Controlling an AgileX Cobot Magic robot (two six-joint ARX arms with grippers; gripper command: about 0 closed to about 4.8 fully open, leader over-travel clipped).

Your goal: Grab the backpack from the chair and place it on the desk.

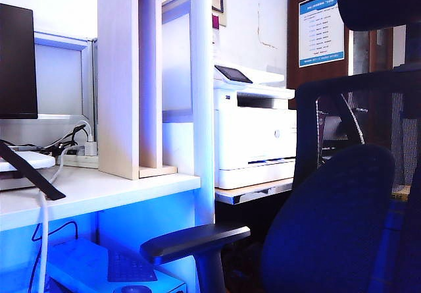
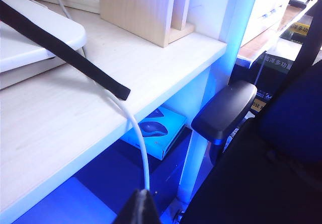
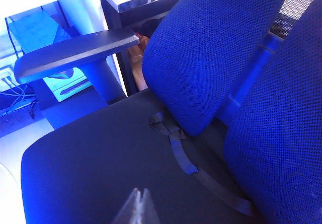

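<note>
Both jaws were closed on nothing; your right gripper (image 3: 137, 204) hung nearer the dark strap, lying on the chair (image 3: 90, 153) beyond it, while your left gripper (image 2: 138, 206) faced the bench (image 2: 100, 98).

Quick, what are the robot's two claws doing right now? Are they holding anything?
Left gripper: shut, holding nothing, hanging by the desk edge.
Right gripper: shut, holding nothing, above the chair seat.

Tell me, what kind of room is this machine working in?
Most likely an office: a long white desk with a monitor, a white printer on a side table, and a dark mesh-backed office chair pulled up nearby.
</note>
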